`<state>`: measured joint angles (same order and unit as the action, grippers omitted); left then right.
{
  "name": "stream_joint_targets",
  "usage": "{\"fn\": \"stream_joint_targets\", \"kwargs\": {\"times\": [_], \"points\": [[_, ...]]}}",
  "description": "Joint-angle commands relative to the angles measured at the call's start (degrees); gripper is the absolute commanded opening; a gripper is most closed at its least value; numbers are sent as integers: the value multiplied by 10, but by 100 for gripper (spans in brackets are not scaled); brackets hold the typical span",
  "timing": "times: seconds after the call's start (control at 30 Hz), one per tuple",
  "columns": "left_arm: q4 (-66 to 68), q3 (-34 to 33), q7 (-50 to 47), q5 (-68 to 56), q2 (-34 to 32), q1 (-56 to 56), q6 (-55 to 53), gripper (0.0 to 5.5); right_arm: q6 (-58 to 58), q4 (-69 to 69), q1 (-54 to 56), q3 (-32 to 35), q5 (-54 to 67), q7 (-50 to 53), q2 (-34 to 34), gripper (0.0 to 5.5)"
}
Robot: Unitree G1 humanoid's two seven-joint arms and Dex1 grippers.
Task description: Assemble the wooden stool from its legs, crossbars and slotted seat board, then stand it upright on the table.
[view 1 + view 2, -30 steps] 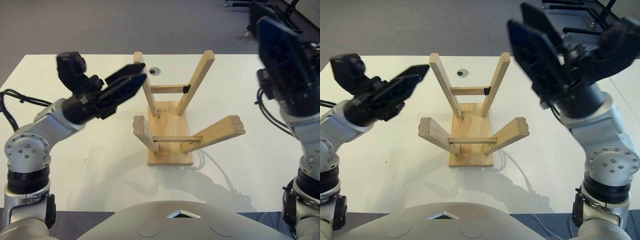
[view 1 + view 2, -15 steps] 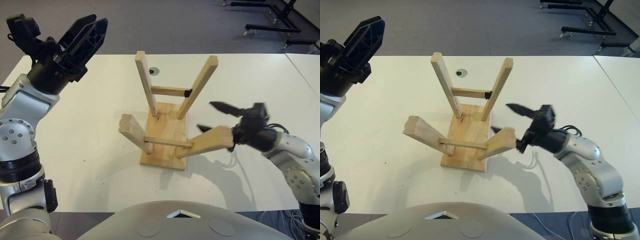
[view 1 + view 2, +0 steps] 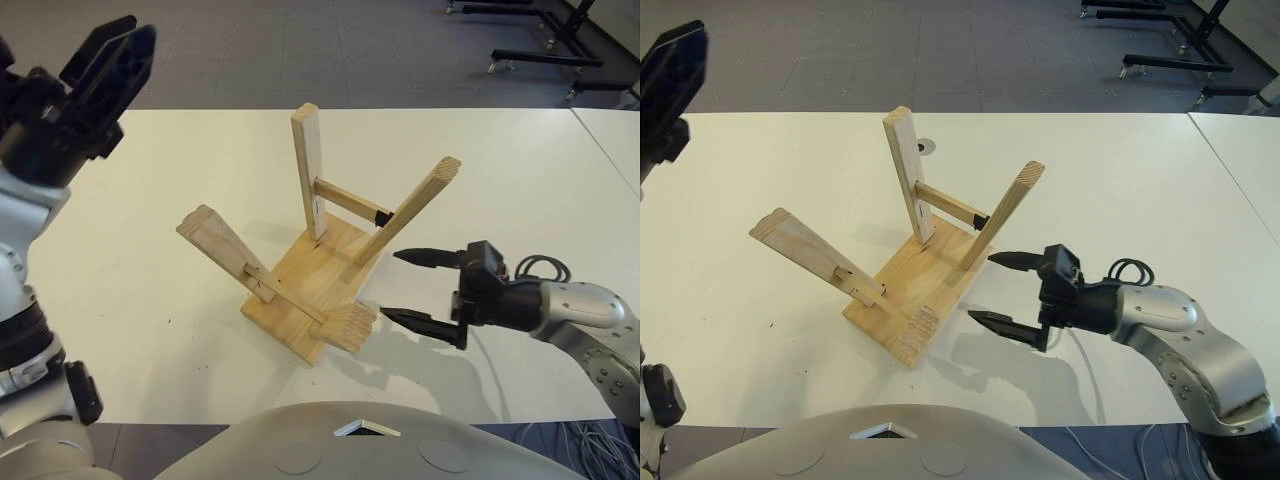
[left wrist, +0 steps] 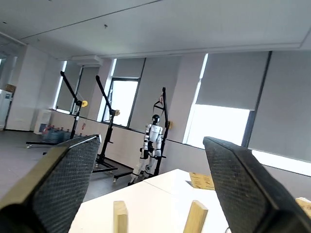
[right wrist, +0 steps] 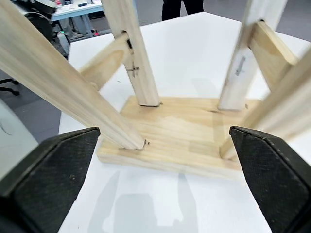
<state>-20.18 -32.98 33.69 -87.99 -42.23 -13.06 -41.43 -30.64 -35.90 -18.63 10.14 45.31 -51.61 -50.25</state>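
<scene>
I am holding my left hand (image 3: 115,50) high at my left side, forearm angling upward, its two fingers spreading wide apart. I am holding my right arm low and bent, the right hand (image 3: 392,285) pointing leftward, fingers standing parted.

- White table (image 3: 200,150): broad top, spanning the head views from 9 to 3 o'clock.
- Round grommet (image 3: 928,146): set in the tabletop toward 12 o'clock.
- Second white table (image 3: 622,135): at 3 o'clock, across a narrow gap.
- Grey carpet floor (image 3: 300,50): beyond the far edge, at 12 o'clock.
- Black wheeled stand bases (image 3: 545,55): on the floor at 1 o'clock.
- White humanoid on a black frame (image 4: 153,143): in the left wrist view, before blinded windows (image 4: 228,77).
</scene>
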Motion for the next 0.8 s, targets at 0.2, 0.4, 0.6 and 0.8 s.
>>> {"fn": "stream_joint_targets", "kwargs": {"times": [0.2, 0.4, 0.6, 0.8], "points": [[-109, -23, 150, 58, -55, 235, -92, 388, 3, 10, -47, 64, 19, 4, 42, 492], [-152, 53, 106, 132, -24, 249, -70, 388, -4, -3, -30, 70, 34, 15, 52, 492], [-143, 107, 85, 212, -21, 233, -45, 388, -2, -5, -24, 66, 33, 22, 64, 492], [-107, 139, 91, 248, -4, 162, -15, 388, 37, 134, -10, 126, -17, -32, 31, 492]]}}
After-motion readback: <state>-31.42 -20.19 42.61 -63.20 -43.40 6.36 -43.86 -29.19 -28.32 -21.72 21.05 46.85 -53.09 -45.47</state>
